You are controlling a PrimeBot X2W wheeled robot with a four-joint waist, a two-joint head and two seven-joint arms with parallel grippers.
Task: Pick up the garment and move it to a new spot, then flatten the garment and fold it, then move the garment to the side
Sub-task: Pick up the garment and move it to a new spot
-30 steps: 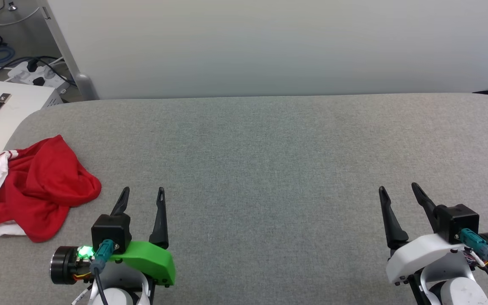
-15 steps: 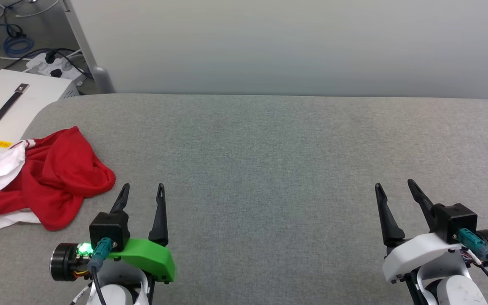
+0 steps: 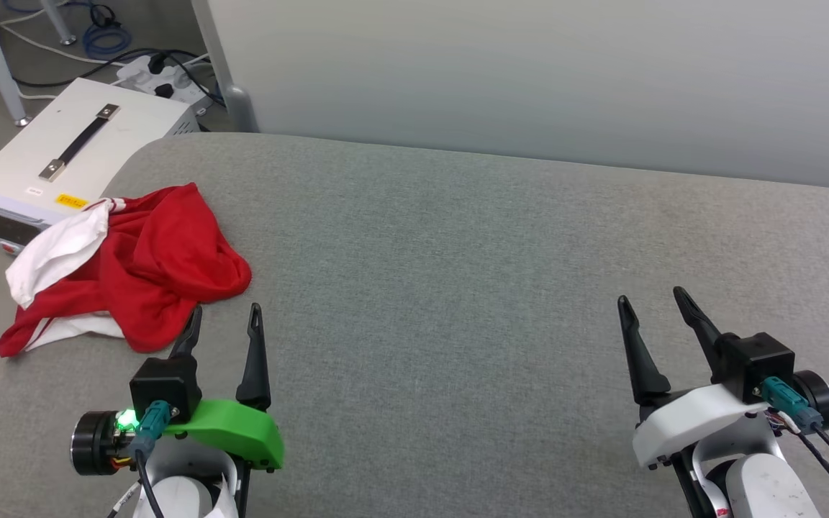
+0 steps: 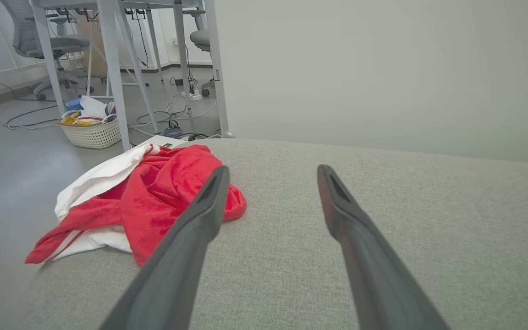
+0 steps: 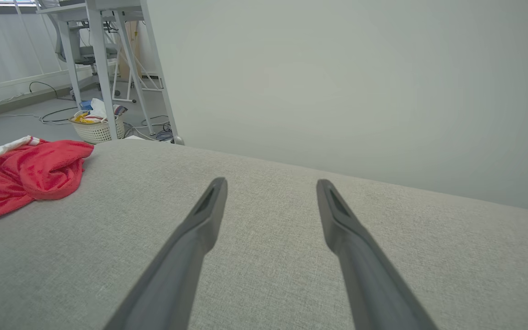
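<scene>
Head view: garment (image 3: pixel 162 266) bunched at left edge of grey surface (image 3: pixel 458 288).

Grey fabric worktop (image 3: pixel 458 237) stretches ahead of the left claw (image 3: pixel 226 309) and right claw (image 3: pixel 650 295), ending at a plain pale partition (image 3: pixel 529 72). Far left beyond the left claw: white handled box (image 3: pixel 134 119), floor cables (image 3: pixel 111 32), woven basket (image 4: pixel 90 133), white desk legs (image 4: pixel 110 68)

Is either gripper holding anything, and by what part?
Nothing is held. The left gripper and the right gripper stand open and empty; the garment lies crumpled on the cushion.
</scene>
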